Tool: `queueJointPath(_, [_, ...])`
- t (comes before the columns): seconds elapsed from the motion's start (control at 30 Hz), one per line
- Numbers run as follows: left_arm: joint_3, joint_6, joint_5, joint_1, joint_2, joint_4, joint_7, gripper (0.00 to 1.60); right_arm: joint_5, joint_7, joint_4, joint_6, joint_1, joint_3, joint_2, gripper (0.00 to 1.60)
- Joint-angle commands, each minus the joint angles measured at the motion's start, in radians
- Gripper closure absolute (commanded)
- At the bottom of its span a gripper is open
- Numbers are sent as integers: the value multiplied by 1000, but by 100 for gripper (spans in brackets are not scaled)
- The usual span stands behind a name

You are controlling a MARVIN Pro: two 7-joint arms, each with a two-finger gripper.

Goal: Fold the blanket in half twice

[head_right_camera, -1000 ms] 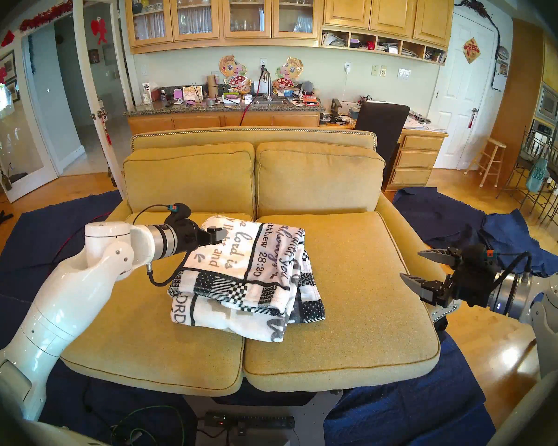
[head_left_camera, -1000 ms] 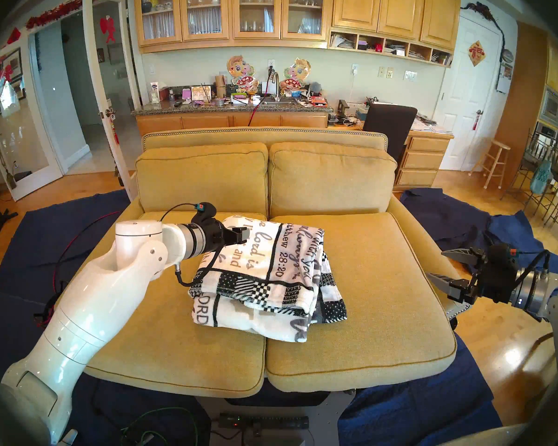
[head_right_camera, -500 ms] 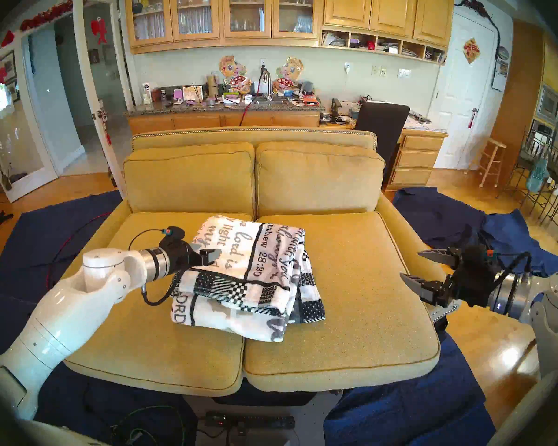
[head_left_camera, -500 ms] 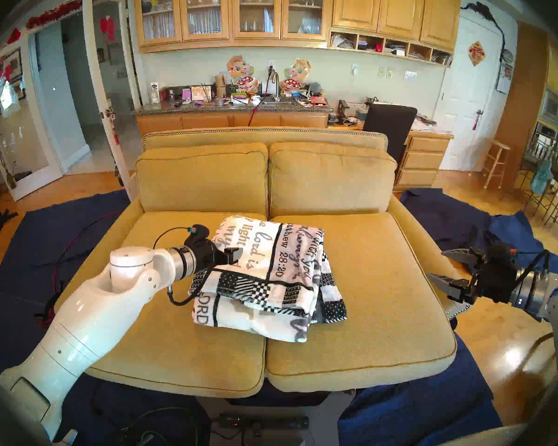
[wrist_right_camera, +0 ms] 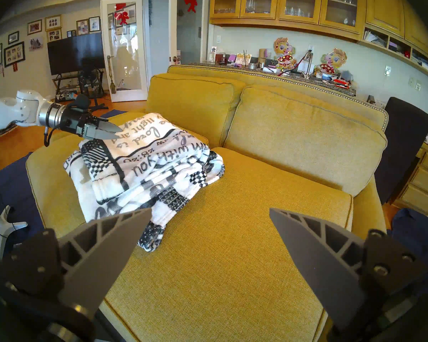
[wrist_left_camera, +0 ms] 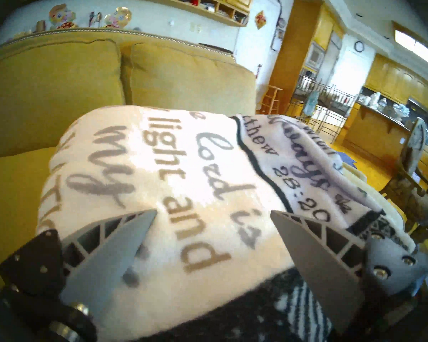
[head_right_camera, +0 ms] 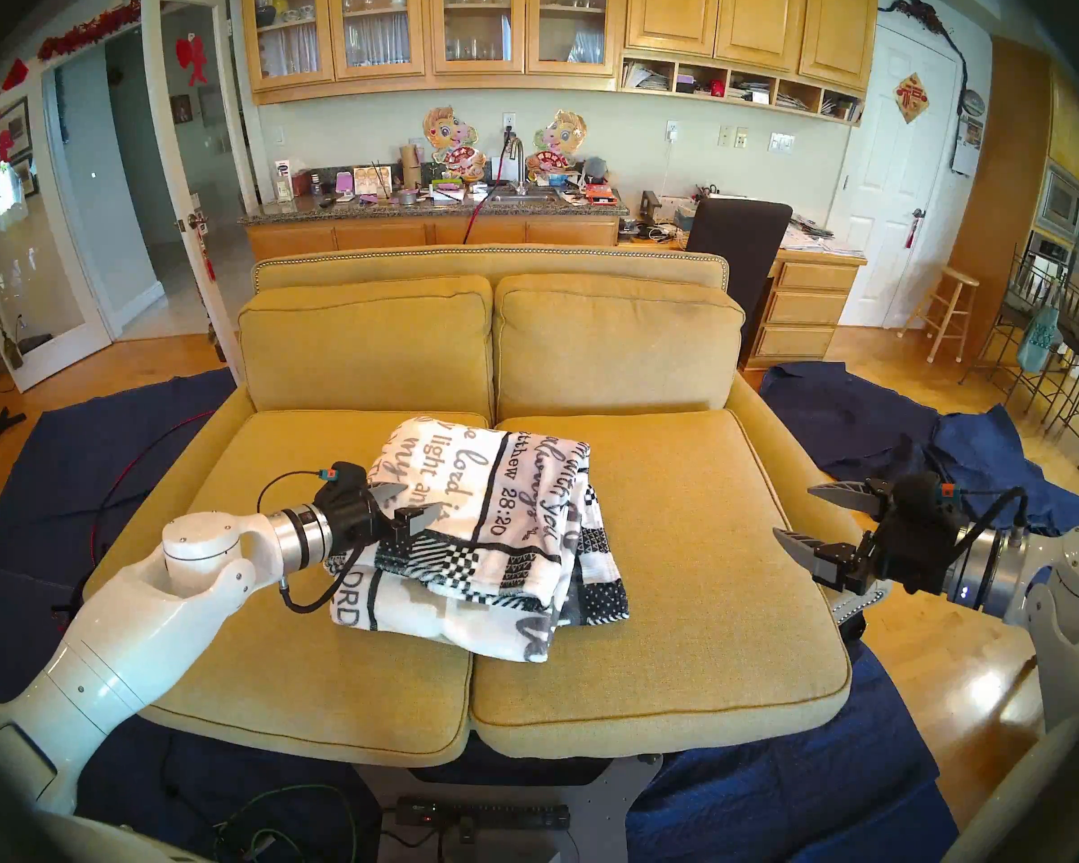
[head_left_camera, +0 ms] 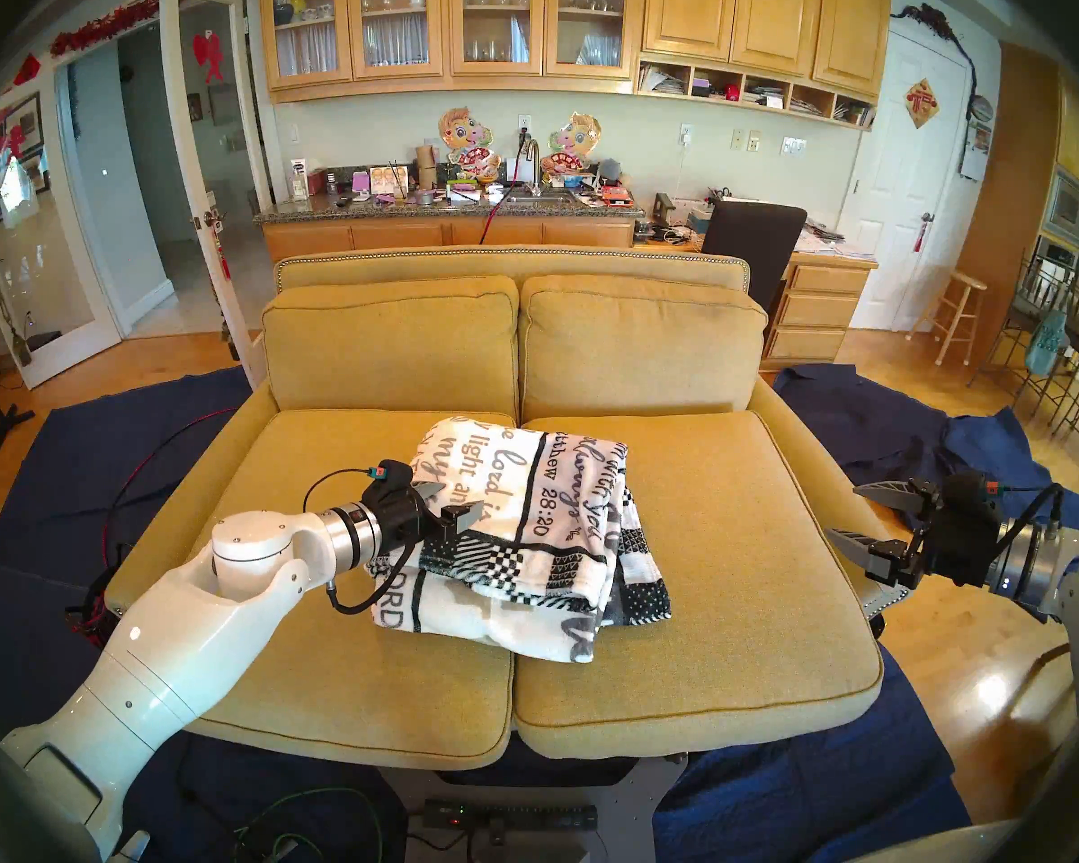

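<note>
1. Your blanket [head_left_camera: 524, 532] lies folded in a thick stack across the seam of the two seat cushions of the yellow sofa [head_left_camera: 711, 563].
2. Your left gripper [head_left_camera: 456, 500] hangs just over the stack's left edge, jaws spread wide and empty (lettering shows between them).
3. Your right gripper [head_left_camera: 848, 513] hangs beyond the sofa's right side, jaws wide and empty.
</note>
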Motion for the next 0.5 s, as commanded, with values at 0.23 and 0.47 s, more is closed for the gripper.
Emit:
queueJointPath(0.23, [-7,-222,227,6,-32,117,-184,0,5,1,-12,-1,8,27,0,0])
queueJointPath(0.47, [27,-342,287,-30,-26,197,-216,0,5,2,-13,0,7,28,-1,0])
